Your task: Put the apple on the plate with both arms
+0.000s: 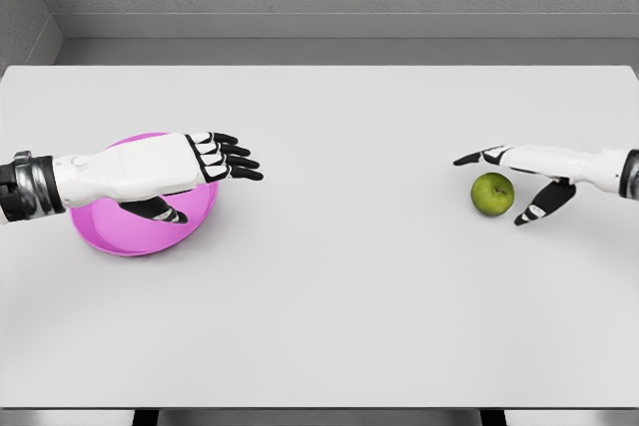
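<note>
Glossy plate [110, 236], seemingly matt table [329, 306]

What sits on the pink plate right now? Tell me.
Nothing lies on the visible part of the pink plate. The left hand is over it with fingers spread, covering its middle and back. The apple sits on the table.

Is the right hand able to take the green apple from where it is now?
Probably yes. The right hand is open right beside the apple, fingers spread around it, and nothing on the table stands between them.
</note>
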Robot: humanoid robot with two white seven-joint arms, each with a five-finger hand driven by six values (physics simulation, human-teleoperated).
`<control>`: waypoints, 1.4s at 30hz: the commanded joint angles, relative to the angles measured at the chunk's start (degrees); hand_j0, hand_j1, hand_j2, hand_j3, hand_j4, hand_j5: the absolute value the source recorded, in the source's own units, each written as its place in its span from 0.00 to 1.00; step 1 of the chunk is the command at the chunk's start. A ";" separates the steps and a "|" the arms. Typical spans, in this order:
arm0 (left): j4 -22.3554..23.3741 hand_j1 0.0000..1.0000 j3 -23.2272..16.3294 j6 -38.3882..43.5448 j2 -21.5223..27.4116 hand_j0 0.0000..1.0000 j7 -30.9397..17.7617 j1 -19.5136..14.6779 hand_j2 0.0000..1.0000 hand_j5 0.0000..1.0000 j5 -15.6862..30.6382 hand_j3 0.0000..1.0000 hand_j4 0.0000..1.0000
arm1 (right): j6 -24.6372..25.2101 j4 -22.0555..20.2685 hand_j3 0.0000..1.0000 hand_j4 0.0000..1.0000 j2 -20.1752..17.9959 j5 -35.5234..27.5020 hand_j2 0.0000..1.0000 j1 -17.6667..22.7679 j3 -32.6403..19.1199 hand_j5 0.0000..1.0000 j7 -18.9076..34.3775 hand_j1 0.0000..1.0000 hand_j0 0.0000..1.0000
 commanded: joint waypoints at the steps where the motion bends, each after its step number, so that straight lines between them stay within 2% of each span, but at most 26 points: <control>1: -0.01 1.00 0.04 0.08 0.05 1.00 0.03 0.00 1.00 1.00 0.38 1.00 1.00 | 0.13 0.83 1.00 1.00 0.69 0.22 1.00 -0.09 0.03 1.00 -0.02 1.00 1.00; 9: -0.01 1.00 0.04 0.08 0.05 1.00 0.03 0.00 1.00 1.00 0.38 1.00 1.00 | 0.13 2.68 1.00 1.00 1.48 0.57 1.00 -1.06 1.08 1.00 -0.02 1.00 1.00; 11: -0.01 1.00 0.04 0.08 0.05 1.00 0.03 0.00 1.00 1.00 0.38 1.00 1.00 | 0.13 2.68 0.97 0.97 1.57 0.57 0.97 -1.23 1.08 0.97 -0.02 0.97 0.97; 14: -0.01 1.00 0.04 0.08 0.05 1.00 0.03 0.00 1.00 1.00 0.38 1.00 1.00 | 0.13 2.68 0.87 0.87 1.57 0.57 0.87 -1.23 1.08 0.87 -0.02 0.87 0.87; 15: -0.01 1.00 0.04 0.08 0.05 1.00 0.03 0.00 1.00 1.00 0.38 1.00 1.00 | 0.13 2.68 0.80 0.80 1.57 0.57 0.80 -1.23 1.17 0.80 -0.02 0.80 0.80; 16: -0.01 1.00 0.04 0.08 0.05 1.00 0.03 0.00 1.00 1.00 0.38 1.00 1.00 | 0.13 2.68 0.69 0.69 1.65 0.57 0.69 -1.23 1.17 0.69 -0.02 0.69 0.69; 19: -0.01 1.00 0.04 0.08 0.05 1.00 0.03 -0.09 1.00 1.00 0.30 1.00 1.00 | 0.13 2.68 0.49 0.49 1.92 0.57 0.49 -1.32 1.61 0.49 -0.02 0.49 0.49; 26: 0.08 1.00 0.04 0.08 0.05 1.00 -0.33 0.00 1.00 1.00 0.38 1.00 1.00 | 0.13 2.24 0.45 0.45 2.01 -0.31 0.45 -1.23 1.52 0.45 -0.02 0.45 0.45; 27: 0.08 1.00 0.04 0.08 0.05 1.00 -0.33 -0.09 1.00 1.00 0.30 1.00 1.00 | 0.13 1.54 0.46 0.46 2.01 -1.27 0.46 -1.23 1.52 0.46 -0.02 0.46 0.46; 29: 0.08 1.00 0.04 0.08 0.05 1.00 -0.33 0.00 1.00 1.00 0.38 1.00 1.00 | 0.13 -4.17 0.46 0.46 1.83 -7.69 0.46 -1.32 2.31 0.46 -0.02 0.46 0.46; 30: 0.08 1.00 0.04 0.08 0.05 1.00 -0.33 0.00 1.00 1.00 0.38 1.00 1.00 | 0.13 -7.69 0.46 0.46 1.83 -8.66 0.46 -1.32 2.40 0.46 -0.02 0.46 0.46; 33: 0.08 1.00 0.04 0.08 0.05 1.00 -0.33 -0.09 1.00 1.00 0.38 1.00 1.00 | 0.13 -18.84 0.46 0.46 4.29 -12.87 0.46 -3.34 4.60 0.46 -0.02 0.46 0.46; 35: 0.08 1.00 0.04 0.08 0.05 1.00 -0.33 0.00 1.00 1.00 0.38 1.00 1.00 | 0.13 -21.49 0.46 0.46 8.24 -12.96 0.46 -4.92 4.69 0.46 -0.02 0.46 0.46; 38: 0.08 1.00 0.04 0.08 0.05 1.00 -0.33 0.00 1.00 1.00 0.38 1.00 1.00 | 0.13 -20.97 0.47 0.47 17.03 -12.96 0.47 -8.44 6.97 0.47 -0.02 0.47 0.47; 39: 0.08 1.00 0.04 0.08 0.05 1.00 -0.33 0.00 1.00 1.00 0.38 1.00 1.00 | 0.13 -20.53 0.47 0.47 17.74 -12.96 0.47 -8.70 7.06 0.47 -0.02 0.47 0.47; 42: 0.08 1.00 0.04 0.08 0.05 1.00 -0.33 -0.09 1.00 1.00 0.30 1.00 1.00 | 0.13 -13.24 0.49 0.49 18.27 -12.96 0.49 -8.44 6.53 0.49 -0.02 0.49 0.49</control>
